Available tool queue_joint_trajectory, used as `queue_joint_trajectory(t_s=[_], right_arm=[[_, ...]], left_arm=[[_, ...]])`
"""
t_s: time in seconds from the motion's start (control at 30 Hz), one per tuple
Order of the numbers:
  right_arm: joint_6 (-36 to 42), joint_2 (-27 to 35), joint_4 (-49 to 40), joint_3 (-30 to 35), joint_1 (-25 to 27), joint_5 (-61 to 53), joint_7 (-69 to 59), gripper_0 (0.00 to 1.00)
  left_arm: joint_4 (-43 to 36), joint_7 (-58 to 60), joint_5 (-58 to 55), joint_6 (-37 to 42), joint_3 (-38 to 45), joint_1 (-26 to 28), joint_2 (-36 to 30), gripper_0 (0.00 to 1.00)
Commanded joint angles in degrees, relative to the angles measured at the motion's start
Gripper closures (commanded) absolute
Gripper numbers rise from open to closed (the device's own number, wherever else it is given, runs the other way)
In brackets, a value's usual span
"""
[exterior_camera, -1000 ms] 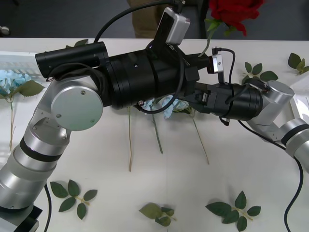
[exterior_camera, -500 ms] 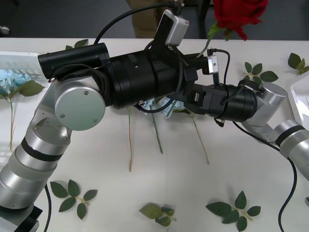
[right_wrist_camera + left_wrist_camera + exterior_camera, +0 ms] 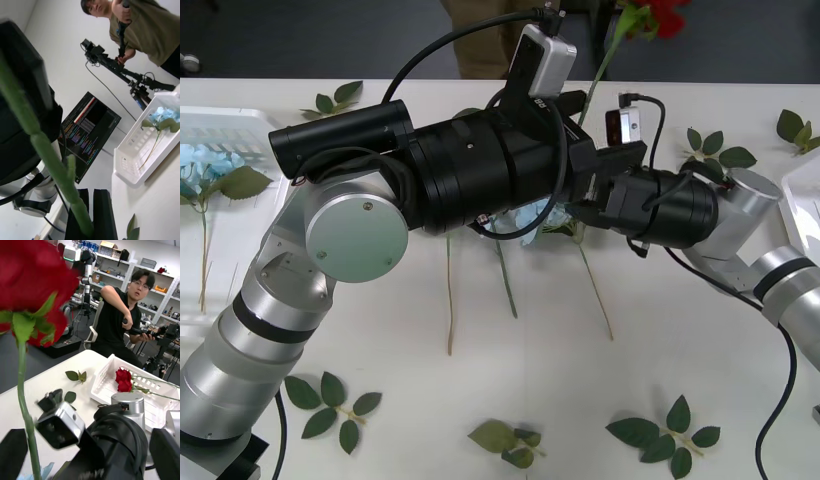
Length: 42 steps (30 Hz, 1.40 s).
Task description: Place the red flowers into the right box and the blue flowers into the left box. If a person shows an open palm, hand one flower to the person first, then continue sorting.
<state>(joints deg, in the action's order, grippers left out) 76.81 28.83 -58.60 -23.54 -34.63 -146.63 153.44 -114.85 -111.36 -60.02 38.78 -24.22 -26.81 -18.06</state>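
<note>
Your robot's left arm (image 3: 330, 240) pairs brushed-silver joints with a thick black forearm; a round silver cap shows several small screws. A white camera block (image 3: 542, 58) sits above that forearm, black cables looping beside it. The right arm (image 3: 740, 215) matches.

The left arm (image 3: 470, 170) is reaching across the middle, its black fingers (image 3: 13, 450) standing spread apart. The right gripper (image 3: 93, 215) is pointing leftward beneath it, fingers pressed together.
</note>
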Motion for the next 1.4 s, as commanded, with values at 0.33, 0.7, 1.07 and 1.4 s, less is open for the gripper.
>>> queue_joint_trajectory(t_s=[0.33, 0.7, 1.07, 1.4], right_arm=[[1.15, 20.39, 5.69, 6.05, -0.17, -0.76, 1.56, 1.00], [2.21, 42.97, 10.43, 6.05, 3.69, 2.14, 1.56, 1.00], [-3.86, 53.61, 15.44, 6.05, 3.69, 20.59, 1.56, 1.00], [-3.16, 50.80, 16.14, 6.05, 3.61, 17.52, 1.25, 1.00]], left_arm=[[-1.34, 1.93, -4.05, -2.74, -1.01, 0.97, -3.30, 0.00], [-0.47, 6.15, -23.12, -6.70, -0.66, 0.97, -18.24, 0.00], [0.15, 29.79, -18.64, -4.94, -4.87, 0.27, -32.22, 0.00], [1.64, 42.89, -7.92, 5.70, -4.87, -1.49, -34.85, 0.00]])
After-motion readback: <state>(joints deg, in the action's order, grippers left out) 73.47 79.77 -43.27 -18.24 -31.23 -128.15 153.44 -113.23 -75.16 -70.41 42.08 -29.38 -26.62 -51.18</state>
